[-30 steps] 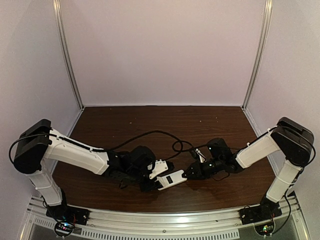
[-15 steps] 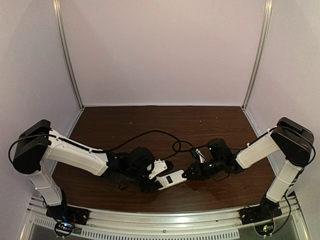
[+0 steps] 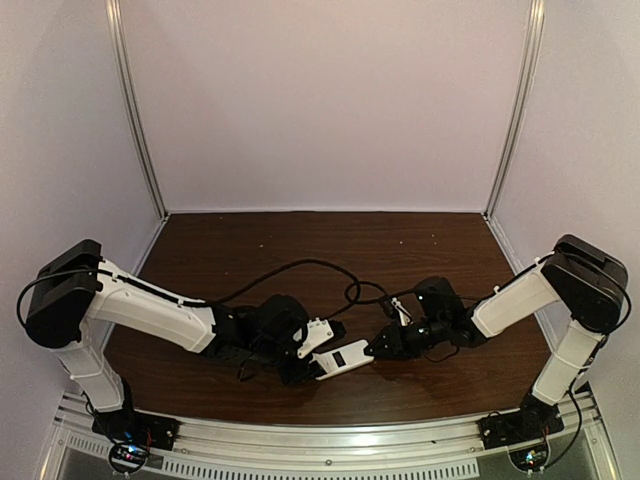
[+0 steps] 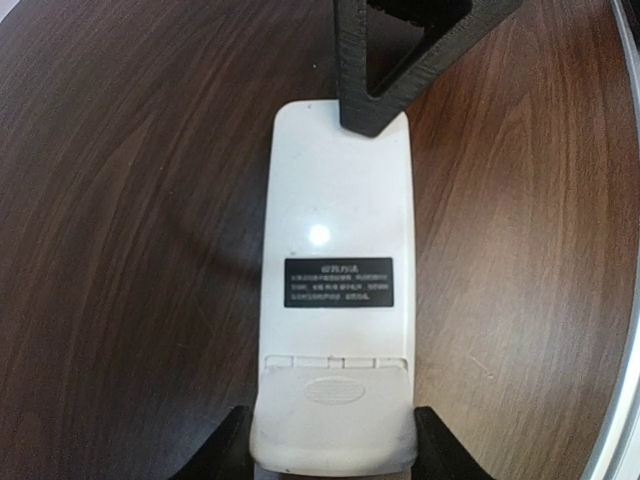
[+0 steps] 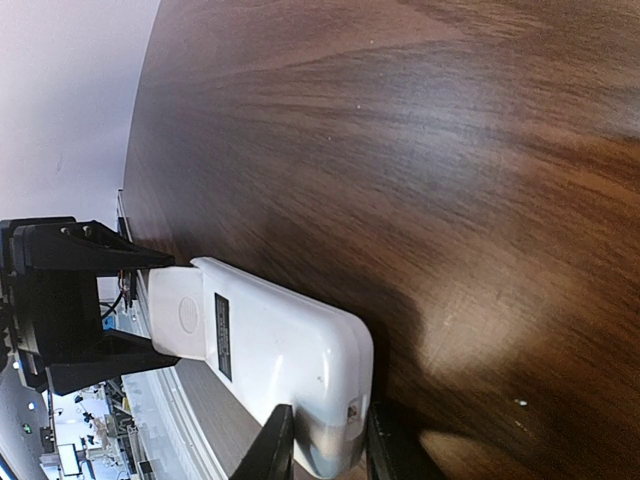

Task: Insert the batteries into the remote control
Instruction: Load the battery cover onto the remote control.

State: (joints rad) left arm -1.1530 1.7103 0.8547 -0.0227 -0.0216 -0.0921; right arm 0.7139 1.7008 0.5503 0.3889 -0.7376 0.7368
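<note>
Two grippers share one load near the front middle of the dark wooden table (image 3: 250, 240): the remote control (image 3: 341, 359), held between them white back up. The left gripper (image 3: 310, 368) is closed on the remote's left end. In the left wrist view, its fingers (image 4: 225, 452) press both long edges of the remote control (image 4: 335, 230) at the ridged battery cover (image 4: 335, 390), which is partly off. A black label with small white print (image 4: 338, 282) sits mid-back. The right gripper (image 3: 376, 348) pinches the opposite end. In the right wrist view, its fingertips (image 5: 277, 440) clamp the rounded tip of the remote control (image 5: 265, 345), with the left gripper (image 5: 70, 300) beyond it. The remote casts a shadow on the wood beneath. A black cable (image 3: 300, 268) loops across the table farther back.
</note>
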